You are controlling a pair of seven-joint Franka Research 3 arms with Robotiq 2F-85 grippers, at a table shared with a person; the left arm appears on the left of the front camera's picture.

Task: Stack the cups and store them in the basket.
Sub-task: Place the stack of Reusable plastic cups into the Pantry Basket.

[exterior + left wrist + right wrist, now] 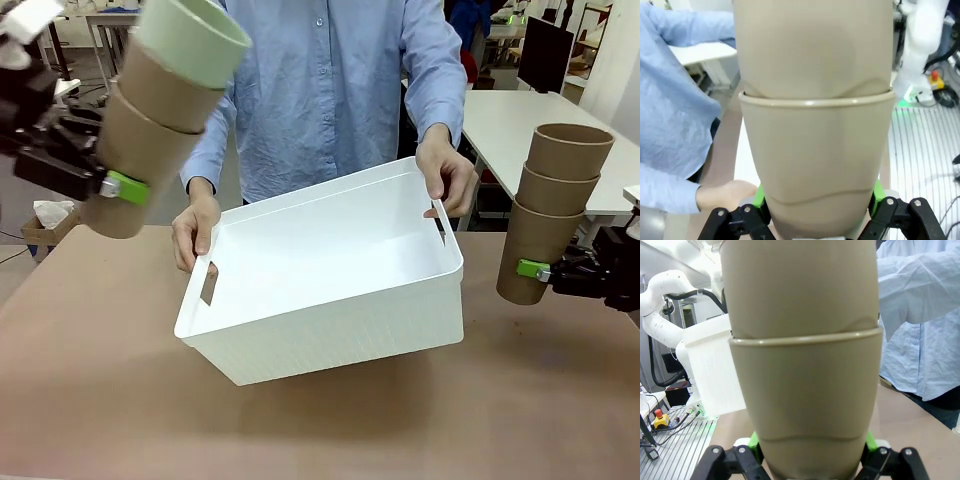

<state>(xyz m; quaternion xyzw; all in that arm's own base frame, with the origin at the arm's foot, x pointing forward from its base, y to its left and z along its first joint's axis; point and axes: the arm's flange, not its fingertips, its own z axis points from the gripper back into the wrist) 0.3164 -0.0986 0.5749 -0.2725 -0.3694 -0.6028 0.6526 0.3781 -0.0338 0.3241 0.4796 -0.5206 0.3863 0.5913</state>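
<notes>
My left fingers [125, 187] clamp a leaning stack [150, 125], mint cup [195, 40] topmost, upper left. My right fingers [533, 269] clamp an upright brown stack [555, 210] at right. The person holds the basket [330, 335] tilted mid-frame between them. I judge the left stack nearer.

Brown cups [140, 150] w/ mint-green top cup [190, 40]; white basket [330, 335]

The front camera faced across the brown tabletop [90, 400] toward a person in a light-blue shirt [330, 90]. Each wrist camera peered along its tool, left tool [818, 197] and right tool [812, 442], very close against stacked kraft-brown paper cups [815, 150]; all three views shared that shirt.
</notes>
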